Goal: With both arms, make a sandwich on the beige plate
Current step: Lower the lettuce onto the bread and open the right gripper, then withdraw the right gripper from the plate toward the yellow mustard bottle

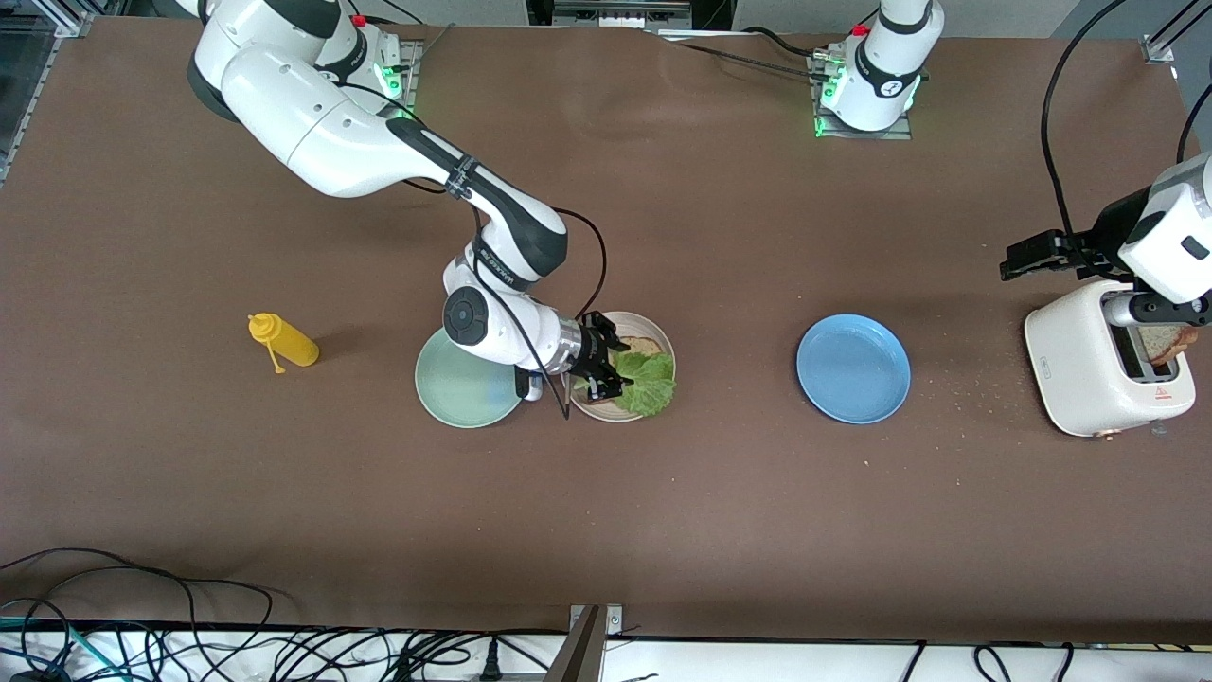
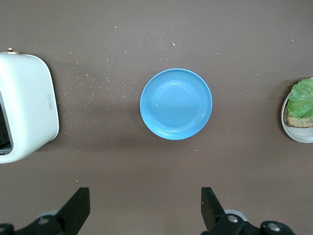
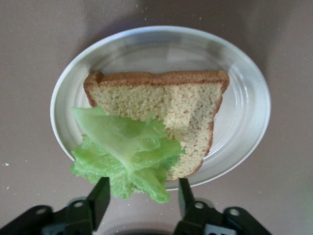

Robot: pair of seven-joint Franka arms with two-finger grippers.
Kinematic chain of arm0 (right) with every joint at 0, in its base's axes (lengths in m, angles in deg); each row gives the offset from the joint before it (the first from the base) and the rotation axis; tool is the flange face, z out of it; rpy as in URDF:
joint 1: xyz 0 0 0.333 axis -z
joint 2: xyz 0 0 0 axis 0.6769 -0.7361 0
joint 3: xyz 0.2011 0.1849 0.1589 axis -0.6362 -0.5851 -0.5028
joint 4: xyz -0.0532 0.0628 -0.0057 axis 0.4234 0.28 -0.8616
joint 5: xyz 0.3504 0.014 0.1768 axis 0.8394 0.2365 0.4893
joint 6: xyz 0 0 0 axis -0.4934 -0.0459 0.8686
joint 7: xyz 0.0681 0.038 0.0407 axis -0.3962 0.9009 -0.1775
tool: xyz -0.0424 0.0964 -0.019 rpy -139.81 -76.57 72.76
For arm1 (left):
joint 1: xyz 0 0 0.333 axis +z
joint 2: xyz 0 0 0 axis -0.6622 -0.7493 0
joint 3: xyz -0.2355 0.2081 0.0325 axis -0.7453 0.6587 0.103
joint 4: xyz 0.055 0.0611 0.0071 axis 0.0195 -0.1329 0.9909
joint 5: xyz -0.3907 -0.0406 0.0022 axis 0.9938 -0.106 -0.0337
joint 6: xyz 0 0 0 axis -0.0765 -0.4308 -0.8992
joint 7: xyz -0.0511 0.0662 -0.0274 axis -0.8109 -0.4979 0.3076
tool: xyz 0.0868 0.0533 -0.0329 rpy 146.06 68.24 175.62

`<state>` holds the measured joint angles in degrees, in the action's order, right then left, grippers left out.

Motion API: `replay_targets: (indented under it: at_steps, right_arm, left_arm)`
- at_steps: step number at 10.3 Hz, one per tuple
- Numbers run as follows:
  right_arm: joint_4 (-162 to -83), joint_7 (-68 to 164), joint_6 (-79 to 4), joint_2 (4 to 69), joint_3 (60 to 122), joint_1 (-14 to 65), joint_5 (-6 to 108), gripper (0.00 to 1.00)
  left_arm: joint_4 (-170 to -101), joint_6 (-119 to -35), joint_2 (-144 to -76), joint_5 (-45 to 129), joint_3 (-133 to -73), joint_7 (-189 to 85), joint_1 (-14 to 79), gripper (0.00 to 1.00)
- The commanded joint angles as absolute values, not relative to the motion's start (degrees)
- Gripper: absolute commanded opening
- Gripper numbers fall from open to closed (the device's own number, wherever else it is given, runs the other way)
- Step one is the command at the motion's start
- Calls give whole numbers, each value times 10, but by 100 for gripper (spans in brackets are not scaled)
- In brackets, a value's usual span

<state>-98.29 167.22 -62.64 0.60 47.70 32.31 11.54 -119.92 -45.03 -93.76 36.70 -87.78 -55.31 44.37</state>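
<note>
The beige plate [image 1: 606,413] holds one brown bread slice [image 1: 642,346] with a ruffled green lettuce leaf [image 1: 649,384] lying on its corner and hanging over the rim. My right gripper [image 1: 606,369] is low at the plate's edge and open. In the right wrist view its fingers [image 3: 100,196] stand either side of the lettuce [image 3: 122,147] without touching it, with the bread [image 3: 166,103] and plate [image 3: 244,98] ahead. A second bread slice [image 1: 1169,343] sticks out of the toaster [image 1: 1079,369]. My left gripper [image 1: 1015,263] is open and empty, high over the table by the toaster [image 2: 27,107].
A blue plate [image 1: 852,369] lies between the beige plate and the toaster; it also shows in the left wrist view [image 2: 176,104]. A mint green plate [image 1: 464,388] sits near the beige plate toward the right arm's end. A yellow squeeze bottle [image 1: 284,343] lies beside it. Crumbs dot the table near the toaster.
</note>
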Motion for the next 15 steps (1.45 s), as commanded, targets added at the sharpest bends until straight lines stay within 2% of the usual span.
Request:
replay_targets:
  at_steps: [1,3,5,9,12,15]
  right_arm:
    - [-978,1679,-574,42,475,337,119,85]
    - [-965,1675,-502,84,474,363,115,100]
    - [-962,1652,-431,128,472,397,89,100]
    - [-965,1414,-244,218,475,459,81,100]
    - [-968,1204,-154,281,480,514,54,100]
    - [-986,1059,-99,346,521,516,-19,100]
  left_arm:
    - [-1181,-441,-945,350,-877,-556,440,100]
    - [-1181,-441,-945,349,-877,-557,440,100]
    - [-1182,-441,-945,332,-878,-561,438,100]
    - [-1181,-441,-945,335,-878,-561,437,100]
    - [-1181,-441,-945,334,-878,-561,437,100]
    - [-1181,-441,-945,334,-877,-561,438,100]
